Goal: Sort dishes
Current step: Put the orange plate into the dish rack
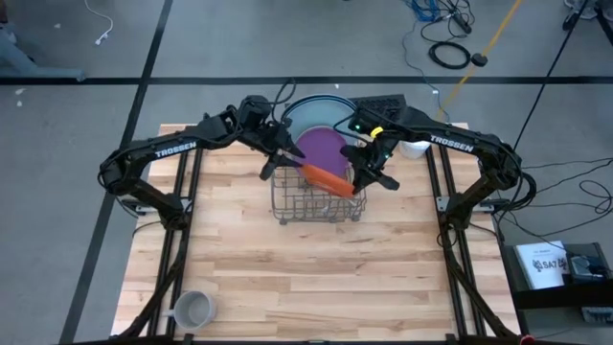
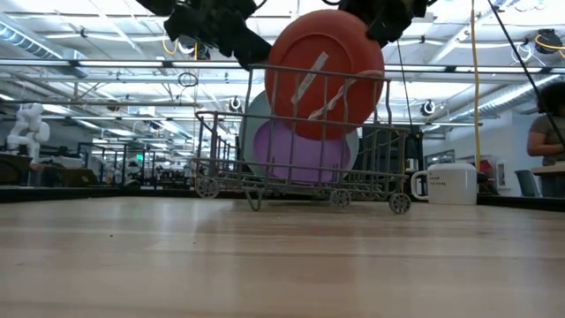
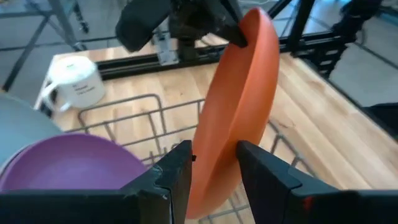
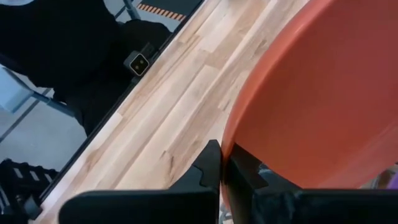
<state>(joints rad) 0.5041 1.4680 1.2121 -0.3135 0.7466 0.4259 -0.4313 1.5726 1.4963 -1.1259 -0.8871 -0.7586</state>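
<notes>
The orange plate (image 1: 327, 178) hangs tilted over the wire rack (image 1: 319, 206), pinched at the rim by the right claw, the left claw (image 3: 211, 165) still part open around the opposite rim; purple plate (image 2: 300, 152) racked; pale wooden bench (image 1: 306, 268); workshop with ceiling lights behind.

High view straight down over the whole worktop (image 1: 287, 268), low view level at worktop height facing the far room, both wrist views close on the orange plate (image 3: 239, 106), wire rack (image 2: 300, 168) shared by high, low and left wrist views
</notes>
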